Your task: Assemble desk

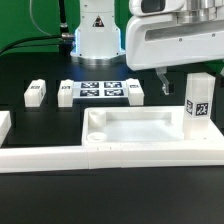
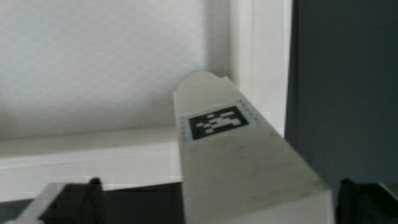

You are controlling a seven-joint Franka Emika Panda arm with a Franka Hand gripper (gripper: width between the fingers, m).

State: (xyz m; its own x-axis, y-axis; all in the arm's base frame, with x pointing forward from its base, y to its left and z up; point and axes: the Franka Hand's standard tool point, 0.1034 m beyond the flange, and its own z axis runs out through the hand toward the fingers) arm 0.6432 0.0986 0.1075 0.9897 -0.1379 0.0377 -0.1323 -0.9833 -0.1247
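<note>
Nearest you in the exterior view is the long white border rail [image 1: 60,157], running along the front of the black desk [image 1: 30,195]. Just behind it, touching or nearly so, lies the tabletop [image 1: 130,130], open side up with its rim showing all round.

At the tabletop's corner on the exterior view's right you have the upright leg block [image 1: 198,101], standing on end with its tag facing the camera. Whether it is seated in the corner or only resting there, you cannot tell. The wrist view looks down on the same block [image 2: 240,150], its tag on a side face, with the tabletop's speckled floor [image 2: 107,70] on one side and the rim and the dark desk [image 2: 347,60] on the other.

Your jaws hang around the top of that block and stand apart. In the wrist view the two dark fingertips [image 2: 71,200] straddle it, with a clear gap on one side, so nothing is gripped.

Farther back, the loose leg blocks [image 1: 35,93] [image 1: 67,93] [image 1: 135,92] lie in a row on the desk. Two of them sit just beside either end of the marker board [image 1: 100,90], and the third is apart toward the exterior view's left. Behind them stands the arm's base [image 1: 97,35].
</note>
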